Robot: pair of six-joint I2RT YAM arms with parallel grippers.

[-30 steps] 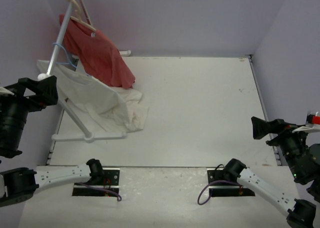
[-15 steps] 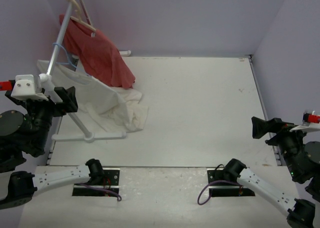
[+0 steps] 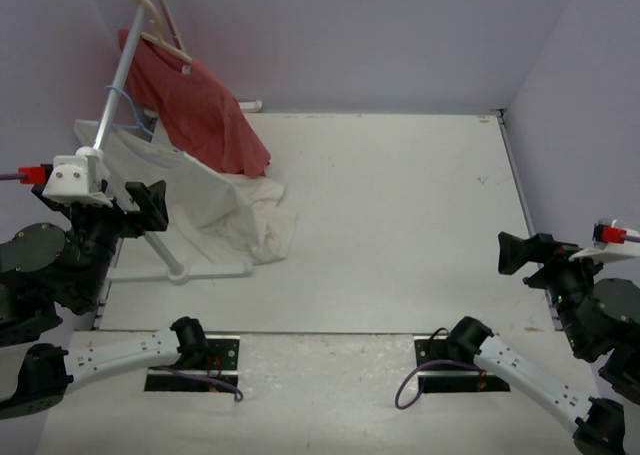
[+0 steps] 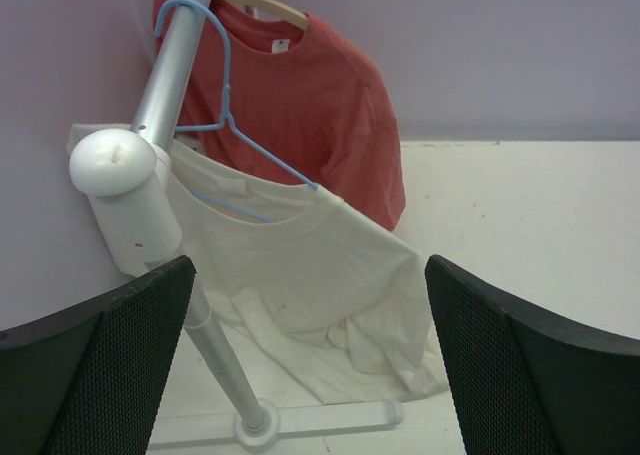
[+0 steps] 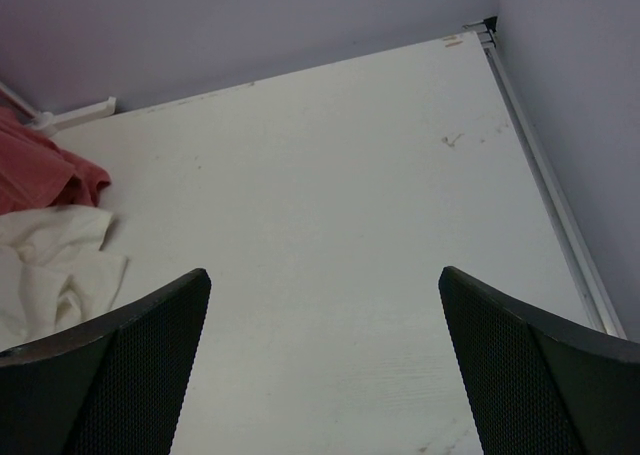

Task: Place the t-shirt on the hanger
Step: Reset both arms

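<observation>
The cream t-shirt [image 3: 205,200] hangs off the rack's rail at the far left, and its lower half is crumpled on the table. In the left wrist view the thin light-blue hanger [image 4: 226,110] hooks over the rail. Its lower wires run into the collar of the t-shirt [image 4: 320,265]. My left gripper [image 3: 150,203] is open just left of the shirt, with nothing between its fingers [image 4: 308,275]. Far from the shirt, my right gripper [image 3: 520,253] is open and empty at the right edge [image 5: 325,275]. A corner of the t-shirt [image 5: 50,270] shows at the left of the right wrist view.
A silver rack pole [image 3: 120,75] slants up from a white base [image 3: 180,272]. A red t-shirt [image 3: 200,110] on a pale wooden hanger [image 3: 160,20] hangs behind the cream one. Purple walls close in the table [image 3: 400,205] on three sides.
My left arm has swung down and right, which brought its open gripper close beside the rack and the t-shirt. The right gripper has shifted slightly. Neither the t-shirt nor the hanger has moved.
</observation>
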